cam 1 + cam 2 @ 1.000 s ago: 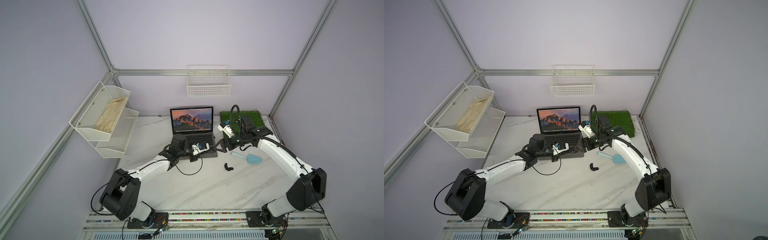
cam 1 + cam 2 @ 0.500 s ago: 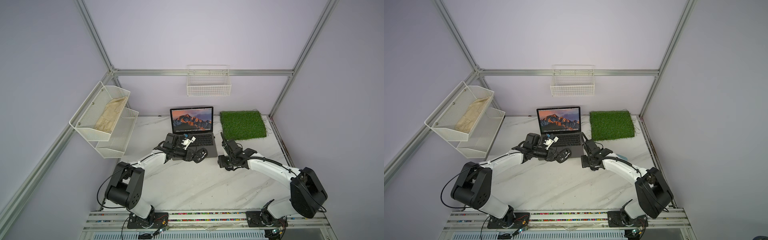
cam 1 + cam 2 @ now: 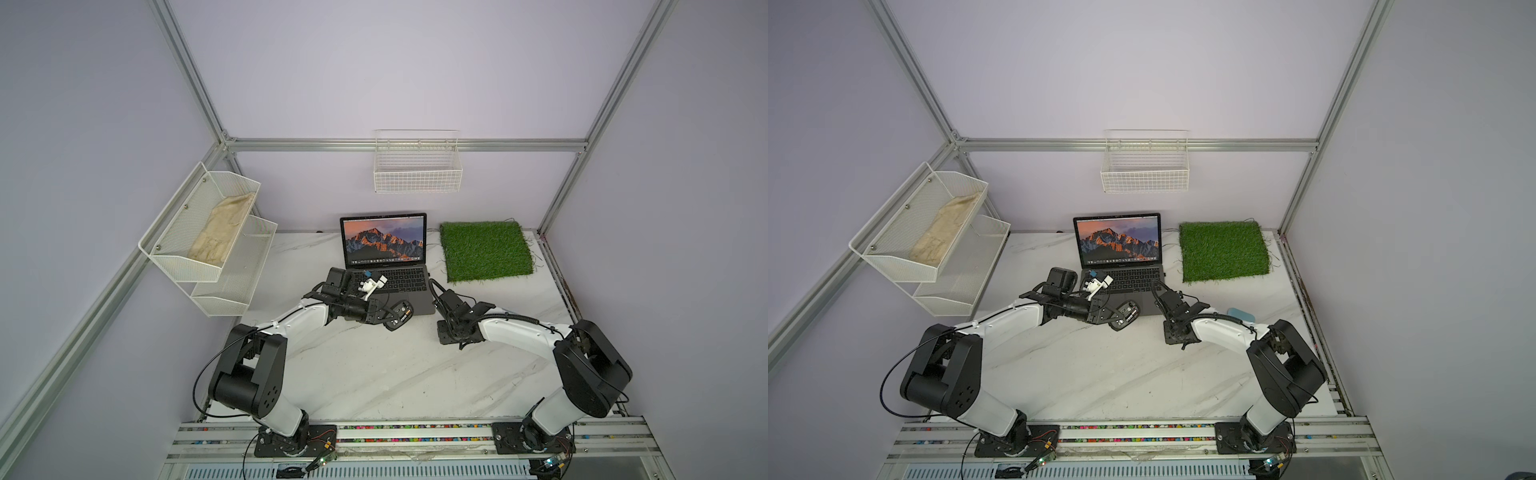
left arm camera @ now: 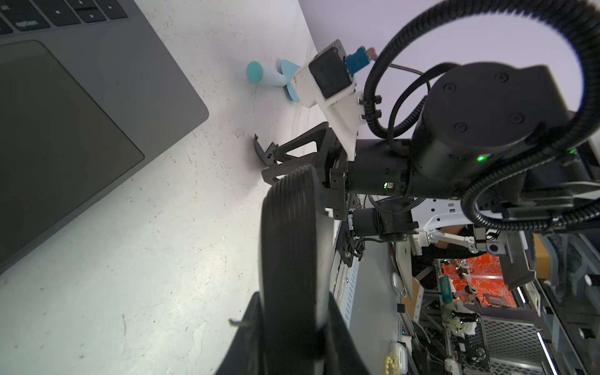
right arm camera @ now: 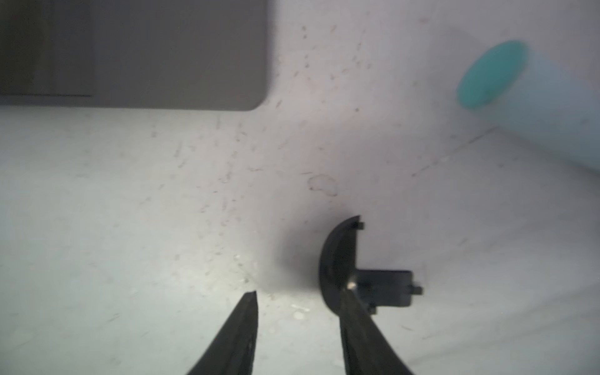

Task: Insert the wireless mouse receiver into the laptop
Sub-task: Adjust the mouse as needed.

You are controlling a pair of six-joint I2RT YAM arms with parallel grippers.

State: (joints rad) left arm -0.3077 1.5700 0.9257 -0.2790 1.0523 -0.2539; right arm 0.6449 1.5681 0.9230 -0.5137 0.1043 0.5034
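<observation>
Marble tabletop: laptop sits apart from right jaws.

The one word that reads clearly is "option", on a black key of the laptop, in the key row nearest the trackpad. Small arrow marks show on the arrow keys in the same row. The laptop stands at 12 o'clock on the worktop. The lettering on the bezel under its screen is too small to read.

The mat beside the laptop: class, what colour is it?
The mat is green, like tufted grass; it shows best in a top view.
</observation>
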